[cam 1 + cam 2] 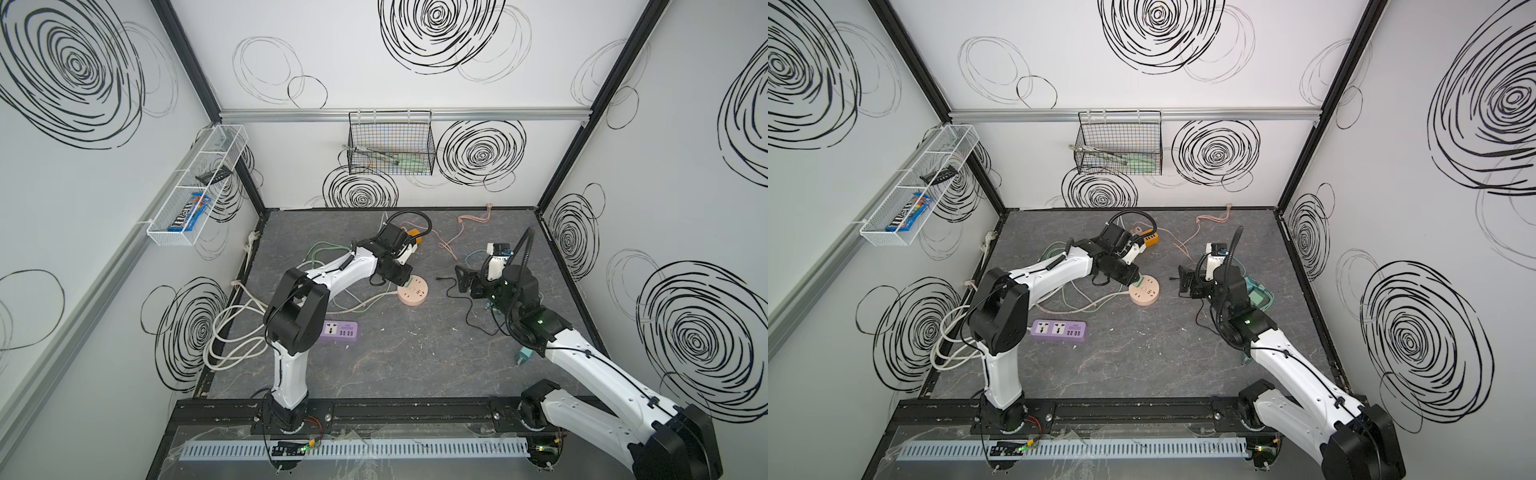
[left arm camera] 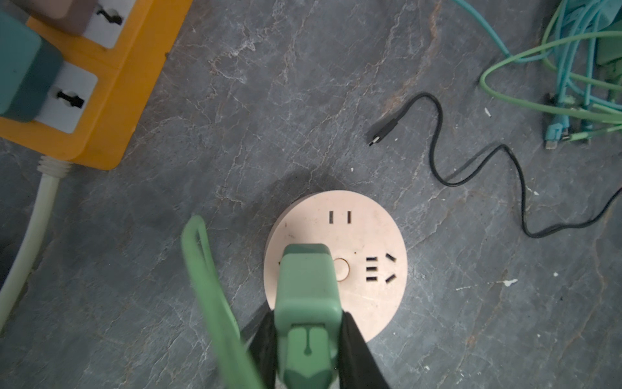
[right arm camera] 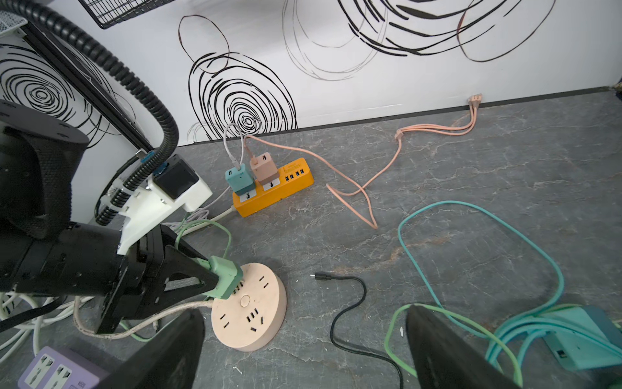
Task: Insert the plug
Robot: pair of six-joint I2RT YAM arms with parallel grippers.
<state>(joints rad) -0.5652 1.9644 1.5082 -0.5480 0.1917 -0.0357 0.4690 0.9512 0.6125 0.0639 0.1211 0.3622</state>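
At round peach socket point(image 2: 370, 235): left tool point(image 2: 308, 340) clamps boxy green plug point(image 2: 306, 286); right tool point(image 3: 304, 316) released.

Green plug point(image 2: 308, 286), standing on round pink socket disc point(image 2: 370, 235)

Robot lab cell, scribble-patterned walls point(image 1: 332, 75)

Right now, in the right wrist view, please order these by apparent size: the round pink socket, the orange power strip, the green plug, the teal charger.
1. round pink socket (nearer the camera, which enlarges it)
2. orange power strip
3. green plug
4. teal charger, farther away, so its true rank against the plug is unsure
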